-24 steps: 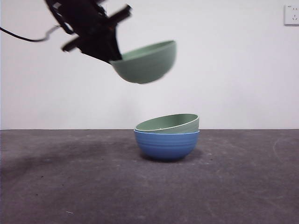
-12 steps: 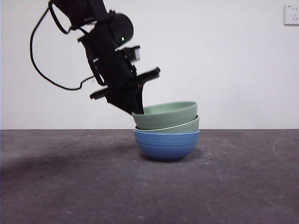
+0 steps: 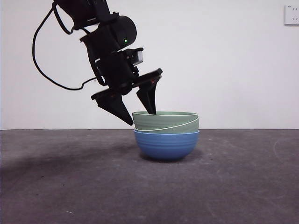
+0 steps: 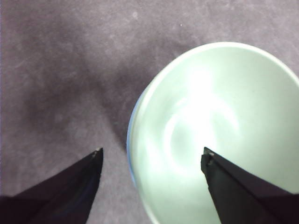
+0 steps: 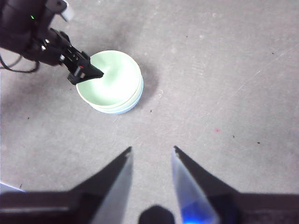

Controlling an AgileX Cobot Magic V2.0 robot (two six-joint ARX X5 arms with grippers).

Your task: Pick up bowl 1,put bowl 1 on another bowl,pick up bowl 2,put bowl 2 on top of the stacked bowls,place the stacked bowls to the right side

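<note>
**Three bowls nested, left gripper spread over the top rim**

Where the front view shows the table (image 3: 56, 186) meeting the pale wall, the stack (image 3: 166, 135) stands a little right of frame centre: the blue bowl (image 3: 166, 145) on the table, a green bowl (image 3: 187, 128) seated in it with its rim tilted, higher on the right, and a second green bowl (image 3: 164, 119) on top with its rim level. The left gripper (image 3: 141, 108) reaches down from the upper left of that frame, big and dark, with its jaws spread apart. One jaw tip hangs outside the top bowl's left wall, and the other dips just inside the rim. In the left wrist view the same gripper (image 4: 152, 156) straddles the near edge of the pale green top bowl (image 4: 219, 135), and neither jaw presses on it; a thin blue edge (image 4: 129, 154) shows beneath the rim. The right gripper (image 5: 150, 156) hovers well apart from the stack (image 5: 112, 84), with its jaws parted and nothing between them; from there the stack lies in the upper left of the frame, with the left arm (image 5: 32, 32) over it. A wall socket (image 3: 291, 14) sits at the upper right of the front view.
</note>
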